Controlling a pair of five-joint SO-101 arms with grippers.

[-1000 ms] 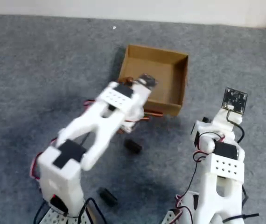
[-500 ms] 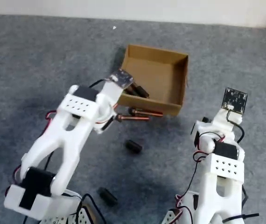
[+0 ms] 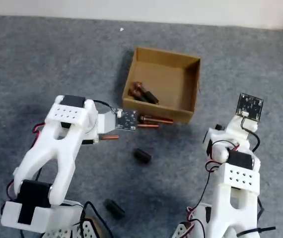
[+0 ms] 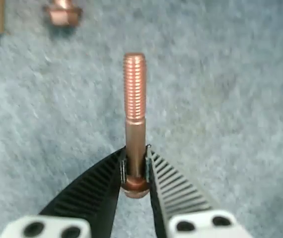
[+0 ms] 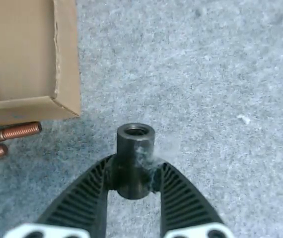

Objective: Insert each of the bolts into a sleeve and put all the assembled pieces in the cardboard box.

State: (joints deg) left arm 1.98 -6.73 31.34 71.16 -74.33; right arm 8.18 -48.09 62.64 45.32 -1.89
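My left gripper (image 4: pixel 135 171) is shut on a copper bolt (image 4: pixel 134 114) just above its head, threaded end pointing away. In the high view that bolt (image 3: pixel 110 137) pokes out under the left arm, in front of the cardboard box (image 3: pixel 193 87). My right gripper (image 5: pixel 134 173) is shut on a black sleeve (image 5: pixel 135 153), bore up, over carpet near the box's corner (image 5: pixel 64 74). Assembled pieces (image 3: pixel 142 93) lie inside the box. Two loose bolts (image 3: pixel 156 120) rest against its front wall. Two black sleeves (image 3: pixel 141 155) (image 3: pixel 114 208) lie on the carpet.
Grey carpet covers the whole table. The right arm's camera board (image 3: pixel 249 106) stands right of the box. Another bolt head (image 4: pixel 62 12) lies beyond the held bolt. Open carpet spreads to the left of the box and behind it.
The left arm has swung back from over the box's left edge toward the near left, uncovering the pieces inside the box. The right arm has kept still.
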